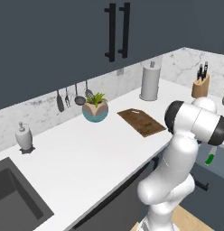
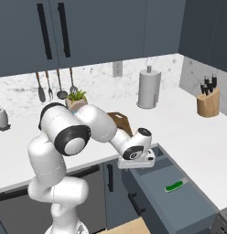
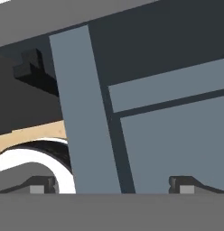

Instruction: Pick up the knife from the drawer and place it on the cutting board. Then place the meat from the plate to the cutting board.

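Hovering over left rear corner of pulled-out drawer (image 2: 179, 201), gripper (image 2: 139, 163) spread wide, grasping nothing; hand view shows fingertips (image 3: 39, 186) far apart above drawer's blue-grey wall. Knife (image 2: 175, 186) lies flat on drawer floor, green handle toward arm, well right of gripper, untouched. Drawer's black bar handle (image 2: 135, 203) on front face. Cutting board (image 1: 141, 122) flat on white counter (image 1: 86, 158), bare, between plant pot (image 1: 95, 108) and paper towel roll (image 1: 150, 81). Knife block (image 2: 208, 101) near right wall. Soap dispenser (image 1: 24, 136) beside sink (image 1: 14, 198).
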